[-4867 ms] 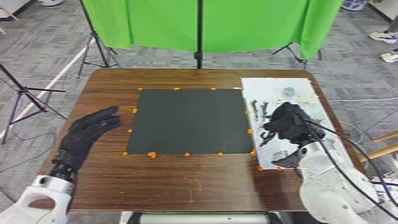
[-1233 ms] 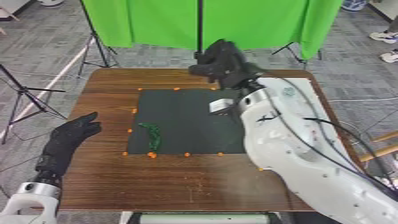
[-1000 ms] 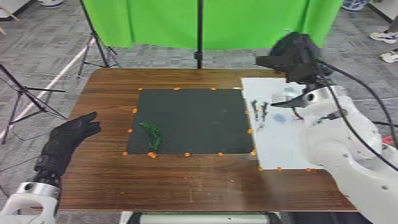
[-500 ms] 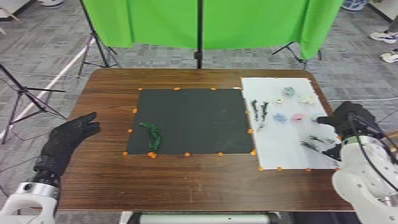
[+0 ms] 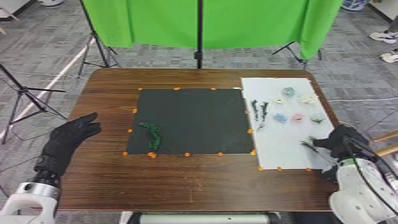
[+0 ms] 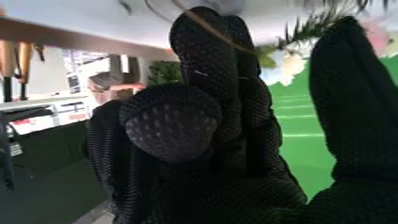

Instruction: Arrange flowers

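Right hand (image 5: 341, 141) partly open, its hold unclear; six flowers (image 5: 298, 118), two twigs (image 5: 264, 110) just beside the mat (image 5: 200, 122), one vine (image 5: 155, 138) on it.

In the head view, a green cloth (image 5: 258, 25) hangs at the top of the frame, and a thin black pole (image 5: 200, 35) stands upright before it. One black tripod (image 5: 95, 37) is in the upper left, another tripod (image 5: 22, 90) is at the left edge. Grey carpet (image 5: 53, 57) surrounds the brown table (image 5: 195, 187). A blue-and-white object (image 5: 354, 4) is in the upper right corner; pale wooden bars (image 5: 387, 150) are at the right edge.
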